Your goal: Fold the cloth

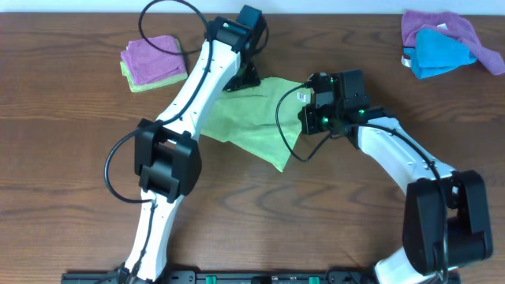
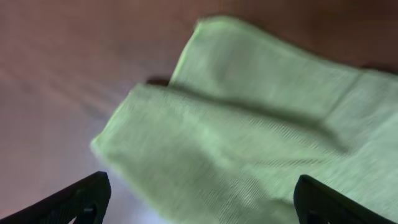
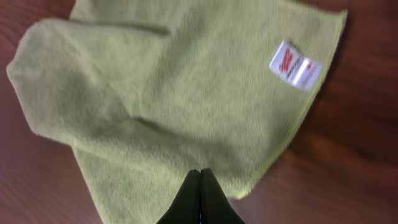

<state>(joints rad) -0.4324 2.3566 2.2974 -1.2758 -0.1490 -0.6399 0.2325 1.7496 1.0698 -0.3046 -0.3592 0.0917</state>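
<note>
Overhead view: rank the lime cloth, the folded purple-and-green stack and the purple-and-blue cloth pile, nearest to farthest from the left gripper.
1. The cloth: right beneath the left gripper, mid-frame.
2. The folded stack: off to the image's left, upper part of the frame.
3. The purple-and-blue pile: clearly farthest, in the upper right corner.
</note>
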